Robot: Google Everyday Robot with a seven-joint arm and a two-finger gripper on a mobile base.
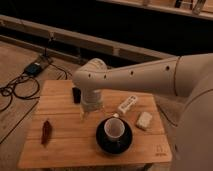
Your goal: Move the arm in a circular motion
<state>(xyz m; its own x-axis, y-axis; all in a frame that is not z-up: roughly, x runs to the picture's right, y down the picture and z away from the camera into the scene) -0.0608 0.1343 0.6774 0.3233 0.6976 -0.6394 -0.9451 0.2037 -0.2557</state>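
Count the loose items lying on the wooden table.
5: a dark red piece at left, black cylinder behind the gripper, cup on saucer front-center, white packet and pale block right. The arm may hide more.

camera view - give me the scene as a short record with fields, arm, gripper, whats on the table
arm: off-white arm reaching from the right across the wooden table
gripper: gripper points down over the table's middle, just left of the cup
cup: white cup on a dark saucer, front centre
other items: reddish-brown object at left; small dark object behind the gripper; white packet and pale block at right
floor: cables left of the table
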